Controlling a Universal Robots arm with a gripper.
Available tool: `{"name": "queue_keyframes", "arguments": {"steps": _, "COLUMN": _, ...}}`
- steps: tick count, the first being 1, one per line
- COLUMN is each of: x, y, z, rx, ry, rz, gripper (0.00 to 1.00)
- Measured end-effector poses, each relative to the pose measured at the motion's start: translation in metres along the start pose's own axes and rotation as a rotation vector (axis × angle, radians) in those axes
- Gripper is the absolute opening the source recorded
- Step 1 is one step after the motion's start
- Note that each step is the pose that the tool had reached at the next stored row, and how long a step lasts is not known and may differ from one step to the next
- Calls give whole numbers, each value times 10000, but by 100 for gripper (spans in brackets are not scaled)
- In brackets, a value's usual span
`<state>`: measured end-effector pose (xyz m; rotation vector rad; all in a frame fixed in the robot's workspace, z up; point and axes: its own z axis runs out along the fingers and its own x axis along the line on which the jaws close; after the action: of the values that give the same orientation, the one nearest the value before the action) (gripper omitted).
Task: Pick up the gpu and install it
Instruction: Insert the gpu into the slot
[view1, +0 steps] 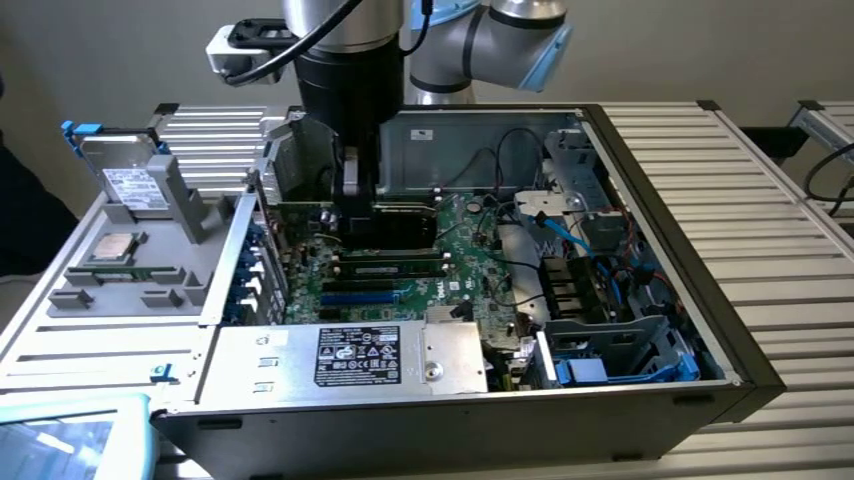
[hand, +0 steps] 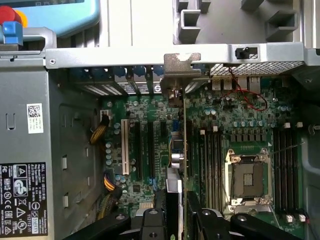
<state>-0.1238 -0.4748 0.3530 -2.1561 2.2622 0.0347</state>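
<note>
Holding gpu (hand: 181, 92) edge-on in gripper (hand: 177, 220), clamped narrow on card, over motherboard (hand: 240, 115) expansion slots near rear wall of computer case (view1: 674, 190). Install step in hand; full seating unconfirmed. Calls for bracket aligned with rear opening, square downward press.

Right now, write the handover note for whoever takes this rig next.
Gripper: shut on the gpu.
Gpu: inside the open computer case, standing on edge over the motherboard. Its silver bracket is up against the case's rear slot wall.
Done: card picked up and brought to the expansion slots.
Left: install unconfirmed. I cannot tell whether the card's edge is in a slot. Card not released.
</note>
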Motion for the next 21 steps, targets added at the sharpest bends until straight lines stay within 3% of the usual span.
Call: {"name": "queue_keyframes", "arguments": {"steps": 21, "x": 37, "y": -2, "z": 382, "rx": -1, "ry": -1, "rz": 0, "gripper": 28}}
